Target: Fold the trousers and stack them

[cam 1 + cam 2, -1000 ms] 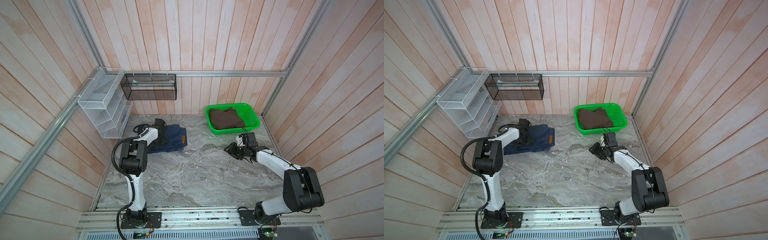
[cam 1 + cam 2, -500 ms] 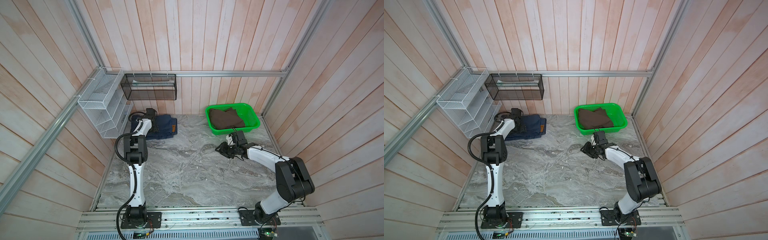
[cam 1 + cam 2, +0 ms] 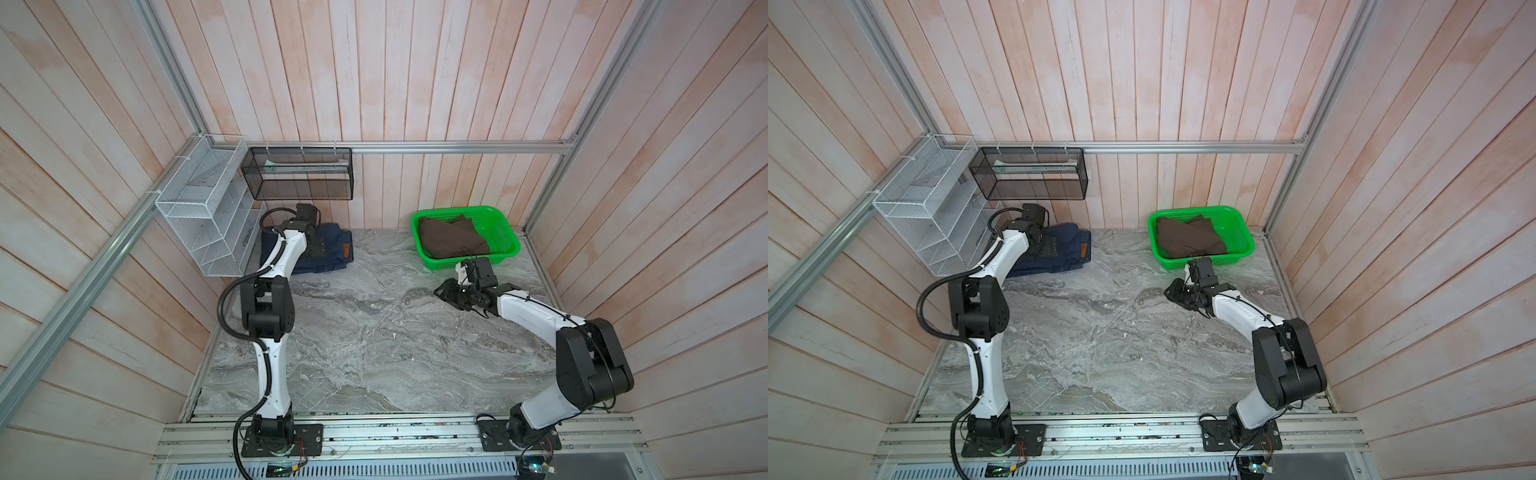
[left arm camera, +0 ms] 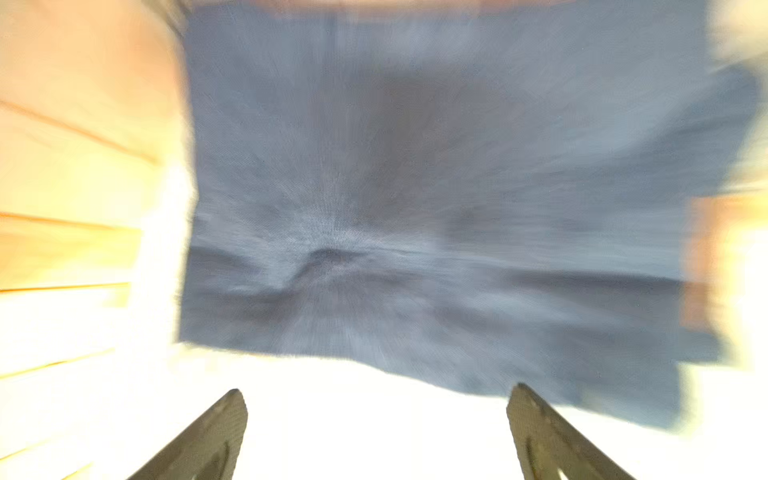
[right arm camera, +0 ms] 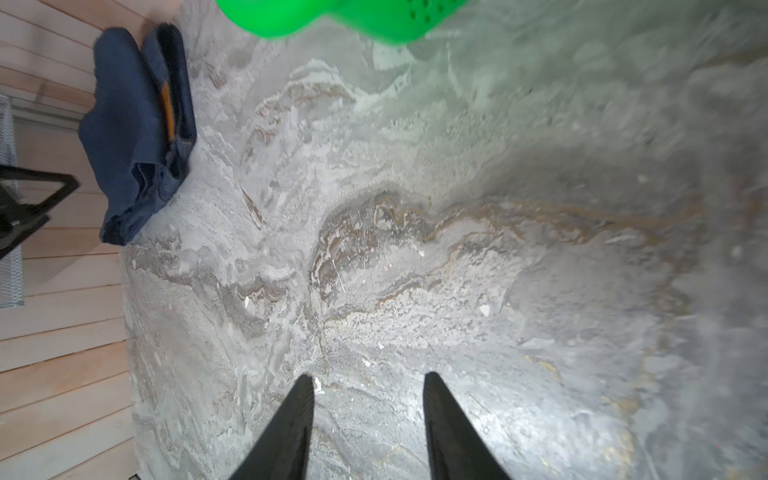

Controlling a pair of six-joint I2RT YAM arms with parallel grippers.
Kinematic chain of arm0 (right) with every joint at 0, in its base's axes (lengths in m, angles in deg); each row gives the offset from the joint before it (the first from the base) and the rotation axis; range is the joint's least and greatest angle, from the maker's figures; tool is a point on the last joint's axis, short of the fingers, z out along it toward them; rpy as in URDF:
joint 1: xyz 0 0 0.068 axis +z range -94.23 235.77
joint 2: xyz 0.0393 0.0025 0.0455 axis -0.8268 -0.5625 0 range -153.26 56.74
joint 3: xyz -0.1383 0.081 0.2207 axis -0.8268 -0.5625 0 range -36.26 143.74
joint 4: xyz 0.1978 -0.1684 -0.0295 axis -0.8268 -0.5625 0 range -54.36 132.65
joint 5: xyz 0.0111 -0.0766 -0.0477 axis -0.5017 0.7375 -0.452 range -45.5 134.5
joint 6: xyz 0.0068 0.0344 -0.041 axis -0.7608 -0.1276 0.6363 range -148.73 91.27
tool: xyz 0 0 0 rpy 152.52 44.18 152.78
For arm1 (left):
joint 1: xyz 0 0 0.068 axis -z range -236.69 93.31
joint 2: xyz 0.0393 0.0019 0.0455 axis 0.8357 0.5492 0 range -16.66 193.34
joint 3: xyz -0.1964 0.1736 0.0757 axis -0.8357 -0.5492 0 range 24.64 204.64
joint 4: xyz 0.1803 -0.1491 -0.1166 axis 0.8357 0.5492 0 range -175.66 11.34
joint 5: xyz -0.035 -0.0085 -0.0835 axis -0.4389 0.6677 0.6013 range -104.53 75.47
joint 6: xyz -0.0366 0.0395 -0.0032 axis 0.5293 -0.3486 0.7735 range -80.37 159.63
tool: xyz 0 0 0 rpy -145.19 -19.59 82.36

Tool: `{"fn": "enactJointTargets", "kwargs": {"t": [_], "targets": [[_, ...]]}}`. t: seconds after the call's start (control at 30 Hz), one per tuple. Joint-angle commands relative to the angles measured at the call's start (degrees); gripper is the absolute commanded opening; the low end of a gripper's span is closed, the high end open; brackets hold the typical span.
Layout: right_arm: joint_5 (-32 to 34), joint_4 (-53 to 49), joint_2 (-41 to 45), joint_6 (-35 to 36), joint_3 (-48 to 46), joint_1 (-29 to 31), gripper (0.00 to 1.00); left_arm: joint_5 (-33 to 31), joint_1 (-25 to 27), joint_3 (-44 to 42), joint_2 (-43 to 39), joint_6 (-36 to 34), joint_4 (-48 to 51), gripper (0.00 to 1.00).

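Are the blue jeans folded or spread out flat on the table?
Folded. The jeans lie as a compact bundle near the table's back left corner; the right wrist view shows stacked layers at its edge.

Both arms are built alike: smooth white links joined by bulky black joint housings, as seen on the left arm (image 3: 272, 374) and the right arm (image 3: 530, 309). A ribbed black hose (image 3: 223, 303) loops out beside the left arm's largest joint, and a thin black cable (image 3: 540, 305) is tied along the right arm's white shell. Each arm stands on a flat black base plate (image 3: 309, 436). A boxy black camera (image 3: 482, 268) sits at the right wrist. The jaws are dark and flat — tapering to blunt tips.
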Motion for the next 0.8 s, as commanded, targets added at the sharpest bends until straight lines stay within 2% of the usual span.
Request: {"fn": "enactJointTargets", "kwargs": {"t": [0.0,0.2,0.33,0.47,0.53,0.6,0.77], "targets": [[7.78,3.68,6.5,5.06,-2.14,-2.53,0.44,-0.16,3.65,-9.91,-16.81,1.33,-11.49,1.0],[19.2,14.89,17.93,8.71,-11.56,-6.09,0.44,0.75,5.89,-39.9,-42.1,5.45,-28.84,1.0],[27.78,24.98,24.2,15.02,-18.87,-6.8,0.44,-0.81,5.83,-58.38,-54.85,8.1,-38.83,1.0],[35.58,36.01,28.05,21.5,-26.15,-7.97,0.47,-9.47,5.6,-70.96,-62.3,12.68,-42.97,0.99],[38.74,42.99,28.13,28.38,-30.14,-7.97,0.48,-13.35,5.37,-77.4,-64.83,12.82,-47.55,0.99],[43.53,49.25,26.64,31.08,-33.42,-8.27,0.5,-15.64,5.23,-82.43,-66.74,12.62,-52.94,0.99],[42.83,57.42,20.53,27.71,-37.92,-13.76,0.51,-22.75,4.57,-91.96,-68.22,10.88,-66.68,0.99]]}}
